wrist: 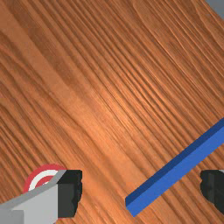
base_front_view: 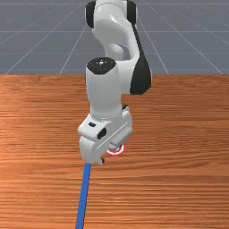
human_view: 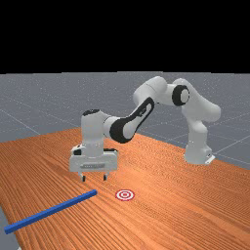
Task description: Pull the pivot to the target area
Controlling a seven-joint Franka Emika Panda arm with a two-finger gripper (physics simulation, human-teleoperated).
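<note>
Claw (human_view: pixel 94 177) hangs toward the front view's left of the ringed target (human_view: pixel 125 195), fingers spread apart; the blue bar (human_view: pixel 53 210) lies on the far view's left of that target, one end near it.

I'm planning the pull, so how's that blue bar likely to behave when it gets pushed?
The blue bar looks stiff: it runs straight with crisp edges. Its flat faces suggest it would slide over the table rather than roll. Being long and thin, it may swing round if pushed sideways near one end.
</note>
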